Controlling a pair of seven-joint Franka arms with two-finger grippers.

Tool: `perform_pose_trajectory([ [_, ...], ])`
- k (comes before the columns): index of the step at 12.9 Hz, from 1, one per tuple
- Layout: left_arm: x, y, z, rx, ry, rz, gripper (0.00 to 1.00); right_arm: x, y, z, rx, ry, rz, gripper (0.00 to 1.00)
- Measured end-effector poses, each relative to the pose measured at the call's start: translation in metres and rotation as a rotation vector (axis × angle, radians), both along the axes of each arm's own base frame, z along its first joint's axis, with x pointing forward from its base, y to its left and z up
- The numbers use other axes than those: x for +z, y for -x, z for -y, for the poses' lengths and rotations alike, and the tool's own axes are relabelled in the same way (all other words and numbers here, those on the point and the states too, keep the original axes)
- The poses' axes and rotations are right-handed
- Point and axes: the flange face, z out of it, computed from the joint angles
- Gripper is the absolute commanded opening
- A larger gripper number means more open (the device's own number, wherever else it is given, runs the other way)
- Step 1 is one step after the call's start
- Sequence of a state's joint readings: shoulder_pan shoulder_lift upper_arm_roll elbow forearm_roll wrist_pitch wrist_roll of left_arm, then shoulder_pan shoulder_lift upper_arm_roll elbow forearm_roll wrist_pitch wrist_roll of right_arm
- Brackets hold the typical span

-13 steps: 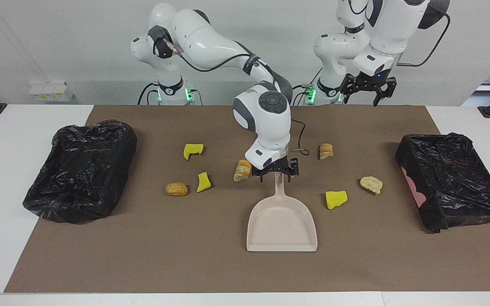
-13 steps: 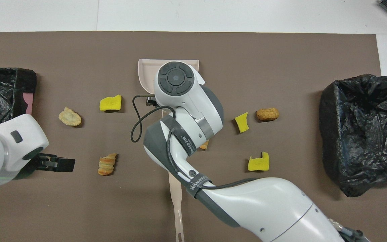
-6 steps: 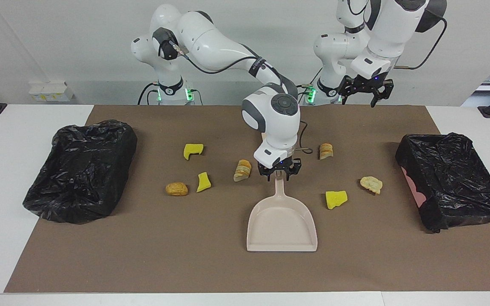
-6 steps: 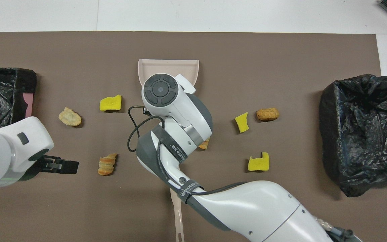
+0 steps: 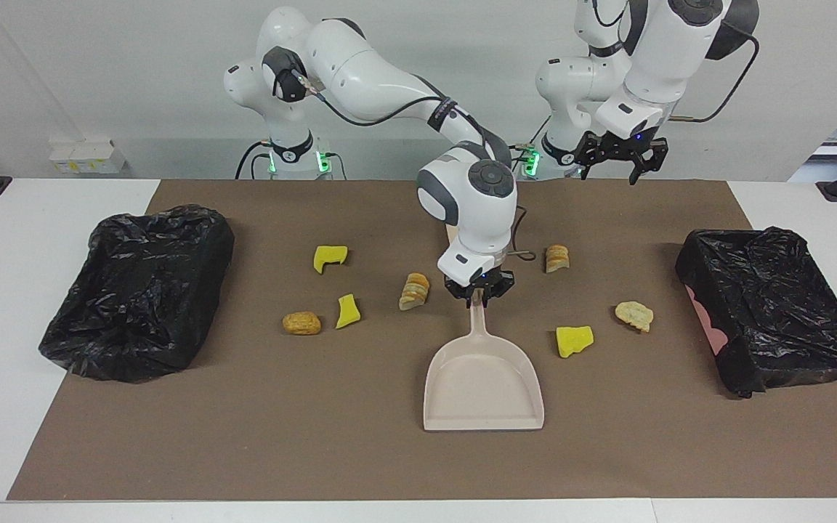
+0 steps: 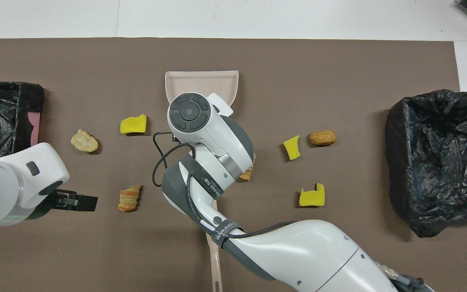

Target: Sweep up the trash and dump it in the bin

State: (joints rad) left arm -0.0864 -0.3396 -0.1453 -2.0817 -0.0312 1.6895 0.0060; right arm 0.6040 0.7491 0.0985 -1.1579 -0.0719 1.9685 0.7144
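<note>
Since a second ago right gripper has centred on the dustpan handle, jaws seemingly clamped on it; left gripper waits high, jaws apart; trash still scattered on desk; next, likely fetch the brush.

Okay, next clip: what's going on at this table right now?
The right arm's tool is closed on the handle of the beige plastic dustpan, which lies flat on the brown mat. The left arm's tool waits, raised and open. Yellow sponge chunks and tan bread pieces lie scattered, none in the black-lined bins.
</note>
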Motion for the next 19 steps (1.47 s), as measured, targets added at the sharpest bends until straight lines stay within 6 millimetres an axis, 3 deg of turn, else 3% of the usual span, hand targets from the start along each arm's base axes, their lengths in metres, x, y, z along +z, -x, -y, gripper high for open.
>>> perform_pose_trajectory([
  [3,-0.001,0.001,0.002,-0.004,0.0,-0.003,1.0,0.005,-0.021,0.028,-0.005,-0.002,0.008,0.0],
  [5,-0.006,0.005,0.013,0.0,0.012,-0.015,1.0,0.021,-0.039,0.054,0.011,-0.015,0.027,0.0],
  [8,-0.018,0.022,0.069,0.033,0.02,0.008,1.0,0.053,-0.058,0.092,0.089,-0.053,0.049,0.0],
  [11,-0.038,0.057,0.139,0.062,0.046,0.03,1.0,0.069,-0.076,0.148,0.276,-0.031,0.019,0.0],
  [15,-0.088,0.104,0.204,0.072,0.074,0.045,1.0,0.067,-0.093,0.228,0.525,-0.002,-0.067,0.0],
  [17,-0.121,0.124,0.228,0.066,0.069,0.031,1.0,0.061,-0.093,0.249,0.689,-0.002,-0.097,0.0],
  [19,-0.162,0.14,0.251,0.076,0.073,0.027,1.0,0.057,-0.088,0.257,0.83,-0.005,-0.113,0.0],
])
